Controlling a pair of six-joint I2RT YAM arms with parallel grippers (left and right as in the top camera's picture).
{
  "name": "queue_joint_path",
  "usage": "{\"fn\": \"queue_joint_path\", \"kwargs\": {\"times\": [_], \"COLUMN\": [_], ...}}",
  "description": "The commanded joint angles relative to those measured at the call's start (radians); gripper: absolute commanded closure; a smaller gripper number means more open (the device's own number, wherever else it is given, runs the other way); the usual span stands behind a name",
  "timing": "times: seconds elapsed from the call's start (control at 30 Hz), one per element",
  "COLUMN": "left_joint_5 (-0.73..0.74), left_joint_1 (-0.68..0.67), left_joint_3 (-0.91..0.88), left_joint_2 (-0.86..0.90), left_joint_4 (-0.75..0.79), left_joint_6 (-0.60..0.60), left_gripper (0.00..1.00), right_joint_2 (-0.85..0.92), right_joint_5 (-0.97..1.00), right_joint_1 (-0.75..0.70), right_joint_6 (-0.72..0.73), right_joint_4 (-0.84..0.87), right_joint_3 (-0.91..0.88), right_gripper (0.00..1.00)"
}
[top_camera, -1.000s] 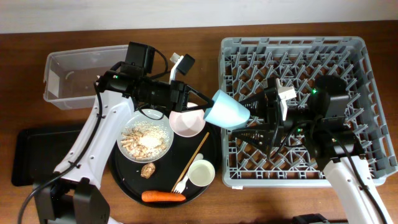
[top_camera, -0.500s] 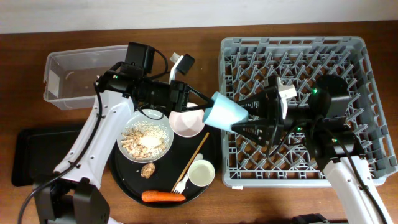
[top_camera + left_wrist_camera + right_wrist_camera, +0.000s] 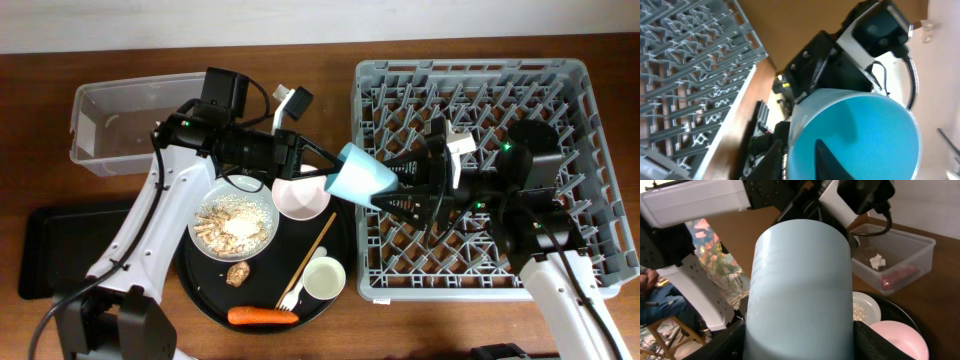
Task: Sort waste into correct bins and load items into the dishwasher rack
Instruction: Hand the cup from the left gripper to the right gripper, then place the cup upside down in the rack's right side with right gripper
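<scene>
The light blue cup [image 3: 360, 178] hangs in the air between the round black tray and the grey dishwasher rack [image 3: 560, 80]. My left gripper [image 3: 330, 172] is opening at its rim, one finger inside the cup [image 3: 855, 135] and one outside [image 3: 797, 147]. My right gripper [image 3: 400, 185] reaches from over the rack, with a finger pressed on each side of the cup's body [image 3: 800, 290]. The white plate [image 3: 233, 225] holds beige scraps. The pink bowl [image 3: 300, 197], small white cup [image 3: 325, 277], chopstick [image 3: 312, 250], fork [image 3: 290, 295], carrot [image 3: 262, 316] and brown lump [image 3: 238, 272] lie on the round tray.
The clear tub [image 3: 100, 120] stands at the back left; the right wrist view shows a white tissue [image 3: 875, 260] and a red wrapper [image 3: 897, 277] inside it. The shallow black tray [image 3: 50, 250] lies at the front left. The round black tray [image 3: 200, 290] sits left of the rack.
The right gripper's fingers have closed in around the cup's body. The cup has shifted slightly and tilted a little; the left arm has stayed almost still.
</scene>
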Motion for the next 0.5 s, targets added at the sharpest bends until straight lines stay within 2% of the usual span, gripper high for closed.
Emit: {"fn": "queue_joint_path", "kwargs": {"times": [0.0,0.1,0.33,0.43,0.47], "left_joint_5": [-0.118,-0.249,-0.664,-0.89,-0.989], "left_joint_1": [0.002,0.002,0.026,0.055,0.066], "left_joint_3": [0.012,0.012,0.012,0.012,0.012], "left_joint_2": [-0.011,-0.011,-0.011,-0.011,-0.011], "left_joint_4": [-0.001,-0.016,-0.147,-0.213,-0.23], "left_joint_6": [0.005,0.006,0.006,0.005,0.005], "left_gripper": [0.73,0.7,0.7,0.69,0.69], "right_joint_2": [0.001,0.001,-0.001,-0.001,-0.001], "right_joint_5": [0.064,0.121,0.363,0.553,0.682], "right_joint_1": [0.006,0.006,0.005,0.004,0.004], "right_joint_6": [0.031,0.03,0.03,0.03,0.03], "right_joint_4": [-0.024,-0.068,-0.219,-0.383,-0.513], "right_joint_3": [0.012,0.012,0.018,0.066,0.112], "right_gripper": [0.39,0.4,0.45,0.45,0.45]}}
